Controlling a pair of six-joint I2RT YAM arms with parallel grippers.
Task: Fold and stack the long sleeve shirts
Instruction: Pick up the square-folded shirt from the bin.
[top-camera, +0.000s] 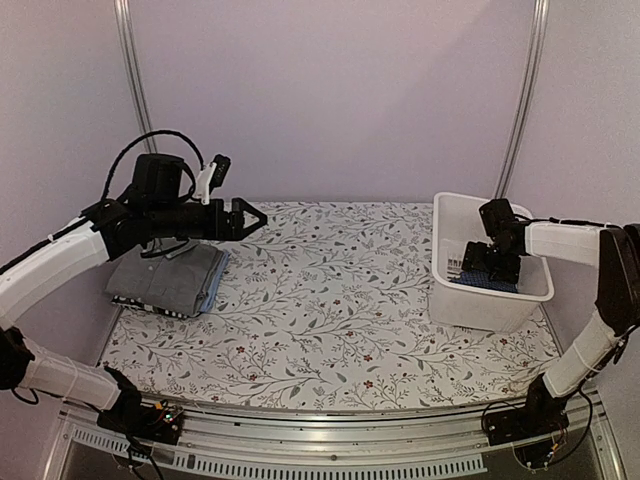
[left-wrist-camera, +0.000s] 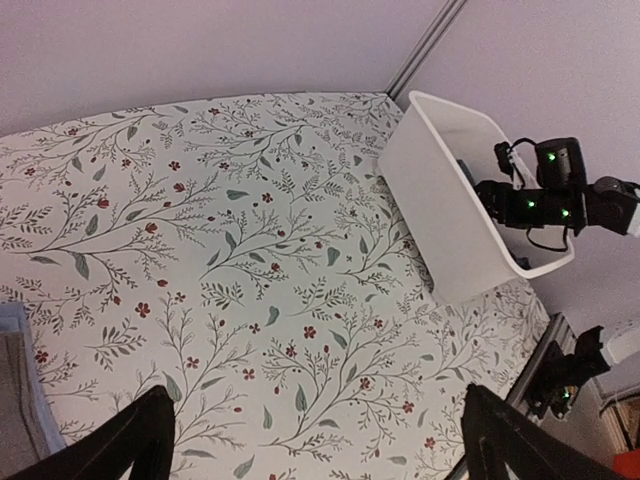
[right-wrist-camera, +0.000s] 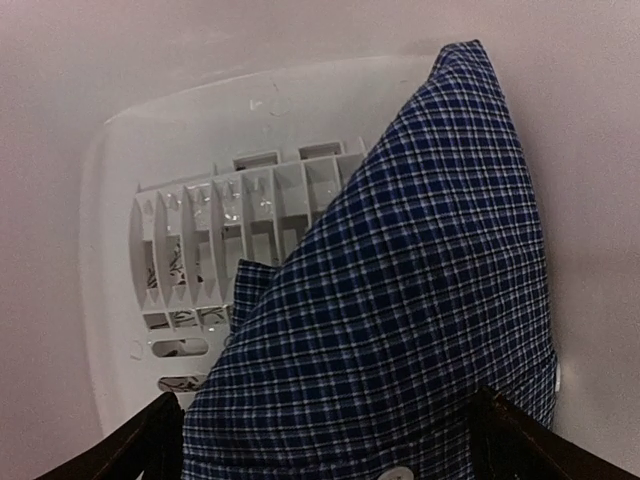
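Right gripper (top-camera: 490, 262) was down inside the white basket (top-camera: 445, 300) at the table's right side. In the right wrist view its fingers (right-wrist-camera: 150, 440) were spread wide, one at each lower corner. The dark blue check shirt (right-wrist-camera: 420, 300) lay bunched in the basket between and ahead of them, not pinched. One white button showed at the bottom edge, between the fingers, nearer the right one. The shirt leaned against the basket's right wall, and the slotted basket floor was bare to its left.

Left gripper (top-camera: 250, 219) hung over the floral table (top-camera: 330, 300), left of centre, holding nothing, fingers (left-wrist-camera: 130, 440) wide apart. The folded stack of shirts (top-camera: 165, 280) lay on the table at far left, below and behind that gripper, apart from its fingers. Grey was on top, with a light blue edge and a dark-striped edge beneath.
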